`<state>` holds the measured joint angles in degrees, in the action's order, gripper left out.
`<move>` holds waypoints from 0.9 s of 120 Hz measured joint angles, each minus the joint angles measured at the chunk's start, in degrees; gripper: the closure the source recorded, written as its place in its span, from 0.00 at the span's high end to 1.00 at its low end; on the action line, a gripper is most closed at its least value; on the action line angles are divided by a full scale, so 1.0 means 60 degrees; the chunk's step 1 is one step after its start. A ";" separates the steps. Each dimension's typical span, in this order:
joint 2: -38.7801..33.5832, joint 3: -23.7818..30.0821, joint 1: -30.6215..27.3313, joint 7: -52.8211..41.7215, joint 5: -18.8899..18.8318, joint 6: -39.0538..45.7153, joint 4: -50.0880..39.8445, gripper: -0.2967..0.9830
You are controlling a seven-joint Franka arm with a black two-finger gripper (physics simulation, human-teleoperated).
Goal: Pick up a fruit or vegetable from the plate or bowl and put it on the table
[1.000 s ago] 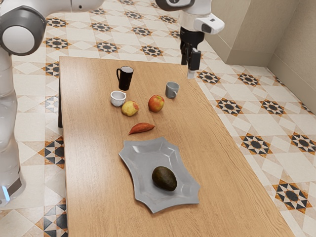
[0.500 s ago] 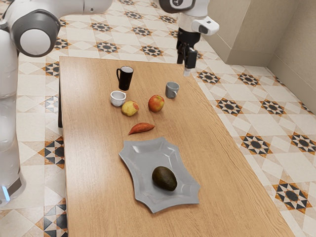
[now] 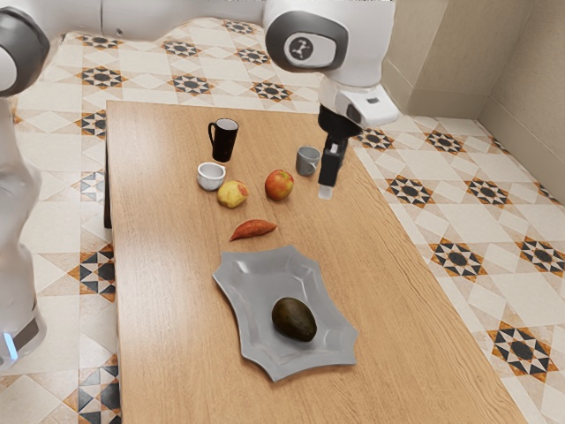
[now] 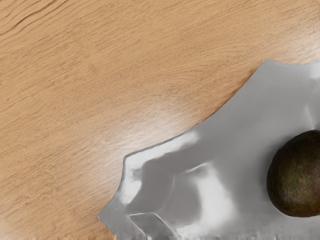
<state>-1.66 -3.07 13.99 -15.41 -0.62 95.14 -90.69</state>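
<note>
While the pincer [image 3: 326, 192] hangs above the desk [image 3: 168, 309], its state goes down as undetermined: neither view lets me tell open from closed. Nearest item of concern, the plate [image 3: 256, 283]: grey, curved-edged, lower than I am and toward the exterior camera. On it, toward the end away from the sweet potato [image 3: 253, 230], rests the avocado [image 3: 294, 320], my likely target.

Key relation: in the exterior view the avocado lies well apart from me, mainly toward the camera, slightly toward the exterior view's left. The wrist view has it cut by the border, so I judge myself off-centre. Long axis appears oblique, roughly along the plate's length. Proposed move: travel toward the camera until over it, align to close across the narrower width, then descend. Risk: the rounded flank could roll if contact comes one-sided. Set-down afterwards: on the desk, just beside the plate.

Farther out, past the sweet potato: yellow apple [image 3: 232, 194], red apple [image 3: 279, 185], then white bowl [image 3: 211, 178], grey mug [image 3: 307, 161] and black mug [image 3: 224, 143].
</note>
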 joint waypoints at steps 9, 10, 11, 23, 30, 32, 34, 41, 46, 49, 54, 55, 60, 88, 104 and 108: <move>-0.0760 -0.0032 0.0328 -0.0173 -0.0016 0.0266 -0.1052 0.77; -0.0839 -0.0034 0.0323 -0.0194 -0.0017 0.0297 -0.1162 0.77; -0.0928 -0.0036 0.0311 -0.0216 -0.0019 0.0331 -0.1282 0.77; -0.1575 -0.0044 0.0225 -0.0471 -0.0034 0.0722 -0.2354 0.77; -0.1801 -0.0055 0.0321 -0.0621 -0.0045 0.0958 -0.2878 0.77; -0.1874 -0.0054 0.0349 -0.0665 -0.0048 0.1029 -0.3013 0.77; -0.1943 -0.0052 0.0404 -0.0709 -0.0051 0.1095 -0.3136 0.77; -0.2082 -0.0050 0.0586 -0.0853 -0.0052 0.1300 -0.3426 0.77; -0.2127 -0.0043 0.0694 -0.0948 -0.0042 0.1428 -0.3529 0.77; -0.2141 -0.0041 0.0796 -0.1002 -0.0029 0.1495 -0.3580 0.77; -0.2148 -0.0035 0.0971 -0.1087 -0.0006 0.1606 -0.3658 0.77; -0.2148 -0.0035 0.1006 -0.1103 0.0000 0.1627 -0.3670 0.77; -0.2149 -0.0033 0.1146 -0.1182 0.0029 0.1717 -0.3718 0.77; -0.2025 0.0023 0.1849 -0.1537 0.0085 0.2246 -0.4368 0.77; -0.1726 0.0041 0.2081 -0.1694 0.0104 0.2565 -0.4492 0.77; -0.1661 0.0042 0.2116 -0.1730 0.0107 0.2641 -0.4498 0.77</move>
<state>-11.63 -2.82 26.68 -25.79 0.03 110.98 -117.67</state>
